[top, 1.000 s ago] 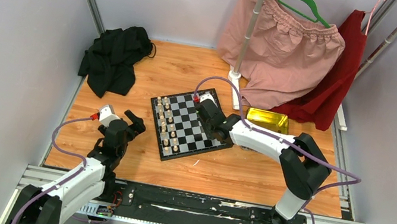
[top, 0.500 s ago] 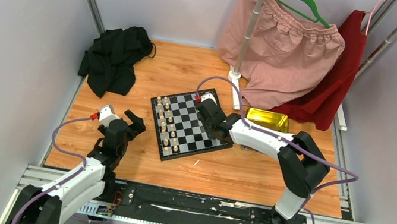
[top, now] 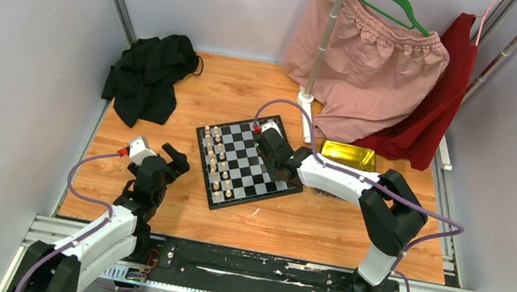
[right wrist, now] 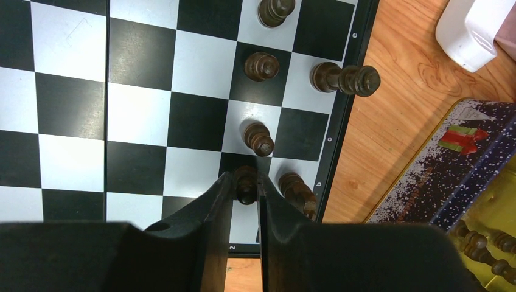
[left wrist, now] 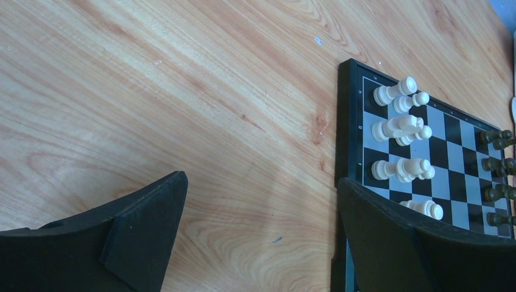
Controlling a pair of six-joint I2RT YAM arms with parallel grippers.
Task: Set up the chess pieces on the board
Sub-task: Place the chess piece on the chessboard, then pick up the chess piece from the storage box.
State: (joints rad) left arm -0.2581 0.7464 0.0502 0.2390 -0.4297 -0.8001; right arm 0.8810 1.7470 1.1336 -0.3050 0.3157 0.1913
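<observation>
The board (top: 243, 165) lies mid-table, with cream-white chess pieces (top: 218, 159) in two rows along its left side. In the right wrist view my right gripper (right wrist: 245, 182) is slightly open around a dark brown pawn (right wrist: 246, 185) that stands at the board's right edge. Other dark pieces (right wrist: 261, 140) stand close around it, one tall piece (right wrist: 344, 78) leaning by the rim. My left gripper (top: 173, 158) hangs open over bare wood left of the board (left wrist: 359, 140), nothing between its fingers (left wrist: 146, 219). White pieces (left wrist: 401, 128) show beyond it.
A yellow tin (top: 348, 155) sits just right of the board, with more dark pieces (right wrist: 487, 246) inside. A black cloth (top: 148, 78) lies at the back left. Pink shorts (top: 370, 62) and a red garment (top: 432, 119) hang from a stand (top: 322, 46).
The right gripper has stayed almost in place over the board's right side. The left arm has not moved.
</observation>
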